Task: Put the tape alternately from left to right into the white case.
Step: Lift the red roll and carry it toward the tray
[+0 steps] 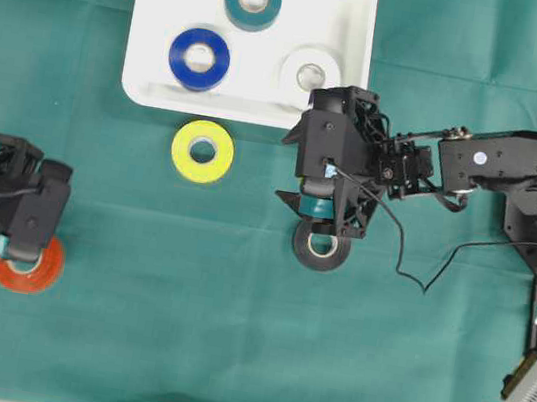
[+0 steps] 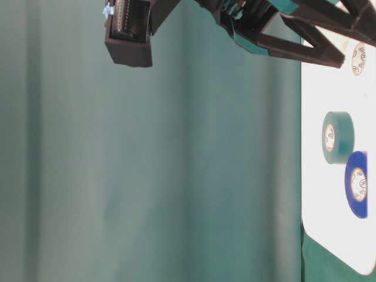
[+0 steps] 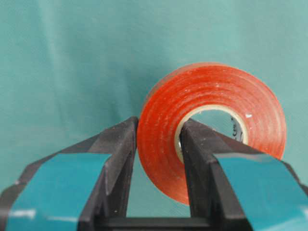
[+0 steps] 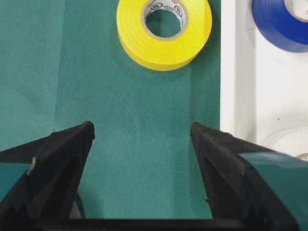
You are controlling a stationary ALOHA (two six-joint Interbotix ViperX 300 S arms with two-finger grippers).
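My left gripper (image 1: pixel 18 255) (image 3: pixel 159 134) is shut on the orange-red tape (image 1: pixel 34 270) (image 3: pixel 211 91) at the table's left, one finger inside the core and one against the outer wall. The white case (image 1: pixel 157 2) (image 2: pixel 329 194) at the top holds a teal roll (image 1: pixel 253 0) (image 2: pixel 336 137), a blue roll (image 1: pixel 199 58) (image 2: pixel 355 184) and a white roll (image 1: pixel 311 72). A yellow roll (image 1: pixel 202 151) (image 4: pixel 163 31) lies on the cloth just below the case. My right gripper (image 1: pixel 293 169) (image 4: pixel 142 130) stands open and empty over bare cloth, facing the yellow roll. A black roll (image 1: pixel 320 249) lies partly under it.
Green cloth (image 1: pixel 178 329) covers the table. The right arm's black cable (image 1: pixel 409 273) loops onto the cloth. Black and white equipment (image 1: pixel 534 387) stands off the cloth's right edge. The case's rim (image 4: pixel 228 72) runs close beside my right gripper's right finger.
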